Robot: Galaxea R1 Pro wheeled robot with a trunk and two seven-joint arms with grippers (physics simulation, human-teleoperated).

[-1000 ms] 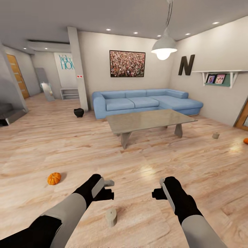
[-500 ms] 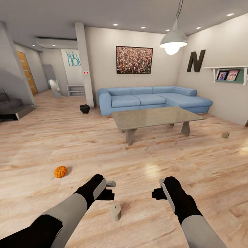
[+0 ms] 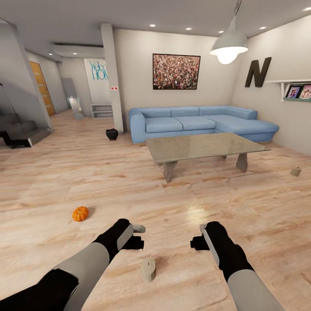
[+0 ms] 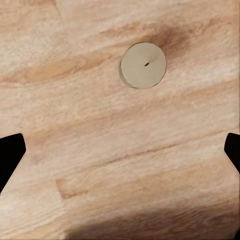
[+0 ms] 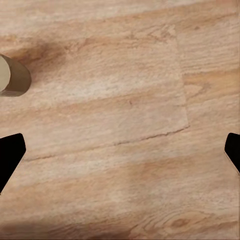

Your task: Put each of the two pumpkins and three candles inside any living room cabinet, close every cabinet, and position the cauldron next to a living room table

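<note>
A stubby beige candle (image 3: pixel 148 269) stands upright on the wood floor just in front of me, between my two arms; its round top (image 4: pixel 143 65) and its side (image 5: pixel 11 75) show in the wrist views. My left gripper (image 3: pixel 137 236) (image 4: pixel 120 152) and right gripper (image 3: pixel 196 235) (image 5: pixel 120 150) hover above the floor, both open and holding nothing. An orange pumpkin (image 3: pixel 80 213) lies on the floor to the left. A second candle (image 3: pixel 295 172) stands far right. The black cauldron (image 3: pixel 112 134) sits by the pillar, left of the sofa. The glass-topped table (image 3: pixel 203 147) stands ahead. The cabinet is out of view.
A blue corner sofa (image 3: pixel 203 123) lines the back wall behind the table. A white pillar (image 3: pixel 113 77) rises near the cauldron. A pendant lamp (image 3: pixel 229 43) hangs over the table. Stairs (image 3: pixel 17 129) are at the far left. Open plank floor lies around me.
The whole view has swung left, so the room's things have slid right in the picture. Both arms hold the same pose, grippers still open.
</note>
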